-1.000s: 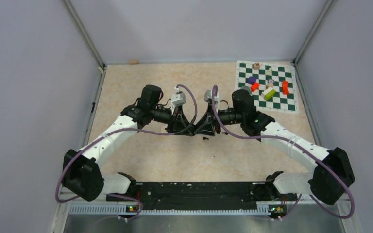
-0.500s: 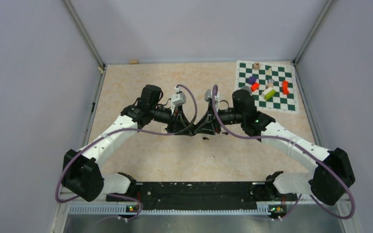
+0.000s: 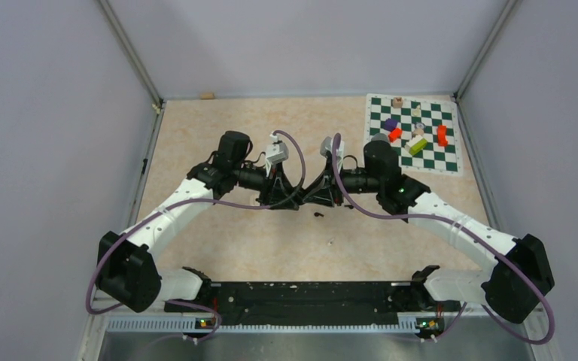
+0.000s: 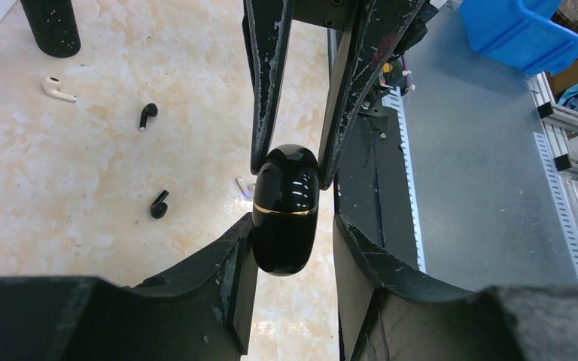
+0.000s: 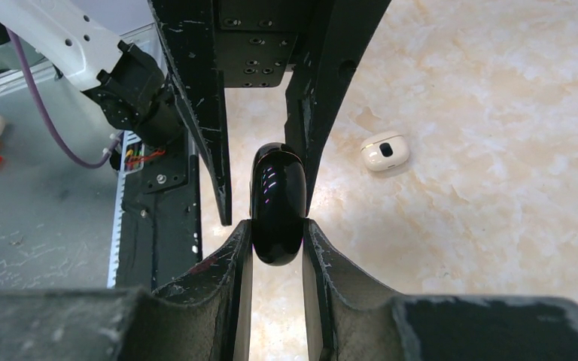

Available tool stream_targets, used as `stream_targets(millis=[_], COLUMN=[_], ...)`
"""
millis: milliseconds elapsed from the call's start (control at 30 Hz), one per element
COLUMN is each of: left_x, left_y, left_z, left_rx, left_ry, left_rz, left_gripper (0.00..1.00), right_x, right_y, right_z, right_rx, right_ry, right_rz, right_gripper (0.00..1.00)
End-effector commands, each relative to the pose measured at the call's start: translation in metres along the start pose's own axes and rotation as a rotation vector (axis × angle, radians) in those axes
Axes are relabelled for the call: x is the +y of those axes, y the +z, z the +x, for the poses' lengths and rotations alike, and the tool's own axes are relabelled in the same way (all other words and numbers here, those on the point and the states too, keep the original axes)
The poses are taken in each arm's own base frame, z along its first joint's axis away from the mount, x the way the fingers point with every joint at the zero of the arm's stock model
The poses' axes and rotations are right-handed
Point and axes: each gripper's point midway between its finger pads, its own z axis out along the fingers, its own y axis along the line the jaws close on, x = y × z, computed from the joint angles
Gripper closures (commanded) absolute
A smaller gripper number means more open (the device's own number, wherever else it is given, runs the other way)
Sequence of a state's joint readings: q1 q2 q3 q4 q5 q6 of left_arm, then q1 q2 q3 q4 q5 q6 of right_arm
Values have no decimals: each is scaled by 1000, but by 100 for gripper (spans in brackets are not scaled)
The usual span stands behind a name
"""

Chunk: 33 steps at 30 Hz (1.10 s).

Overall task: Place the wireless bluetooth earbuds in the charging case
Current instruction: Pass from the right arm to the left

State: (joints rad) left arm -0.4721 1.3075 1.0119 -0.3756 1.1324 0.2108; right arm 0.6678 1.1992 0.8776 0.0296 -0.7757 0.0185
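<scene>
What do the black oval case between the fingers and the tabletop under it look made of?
Black oval charging case: likely hard glossy plastic, judging by sharp highlights on its shell; the thin gold seam band looks metallic, perhaps only a coating. Beige mottled tabletop: smooth, marble-patterned, faint sheen; stone or printed laminate, cannot tell.
</scene>
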Motion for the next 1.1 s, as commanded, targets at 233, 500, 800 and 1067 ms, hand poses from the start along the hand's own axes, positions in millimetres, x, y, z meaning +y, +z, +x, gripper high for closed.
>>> stream_targets(millis=[233,500,800,1067], left_x=[-6,-8,-8,-10], left_y=[-3,-2,-2,-4], left_z=[-22,-22,-22,-21], left_rx=[-35,-36,-37,-35], left_ry=[63,61,60,78], left_rz=[21,38,41,35], left_gripper=[67,71,100,100], right_x=[-2,-3,-6,-17], right_y=[4,5,4,-5], right_z=[-9,-7,-7,-14], right_rx=[-37,-32,-34,-49], right_ry=[-52,-44,-47,-87], right_rz=[10,5,30,89], right_gripper=[96,96,93,79])
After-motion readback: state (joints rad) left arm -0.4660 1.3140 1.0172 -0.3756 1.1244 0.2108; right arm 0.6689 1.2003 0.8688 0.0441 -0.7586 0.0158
